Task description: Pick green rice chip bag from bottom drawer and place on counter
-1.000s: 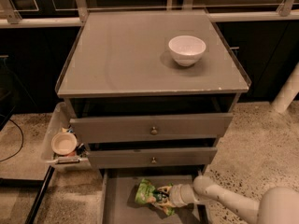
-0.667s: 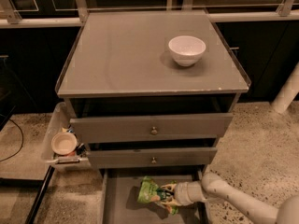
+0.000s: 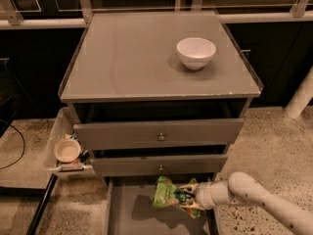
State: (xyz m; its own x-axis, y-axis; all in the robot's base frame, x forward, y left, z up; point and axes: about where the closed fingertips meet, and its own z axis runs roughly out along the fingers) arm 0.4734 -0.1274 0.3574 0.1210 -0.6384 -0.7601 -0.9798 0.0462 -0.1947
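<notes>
The green rice chip bag (image 3: 168, 193) hangs a little above the floor of the bottom drawer (image 3: 127, 214) and casts a shadow on it. My gripper (image 3: 188, 199) comes in from the right on a white arm and is shut on the bag's right end. The bag sits just below the front of the middle drawer. The counter (image 3: 132, 58) is the broad grey top of the cabinet, above.
A white bowl (image 3: 195, 52) stands on the right side of the counter. The two upper drawers (image 3: 159, 133) are pulled out a little. A clear bin (image 3: 66, 148) with a small bowl hangs on the cabinet's left side. A white post (image 3: 301, 97) stands at right.
My gripper has lifted the bag off the drawer floor and up towards the middle drawer front. The arm has drawn back to the right.
</notes>
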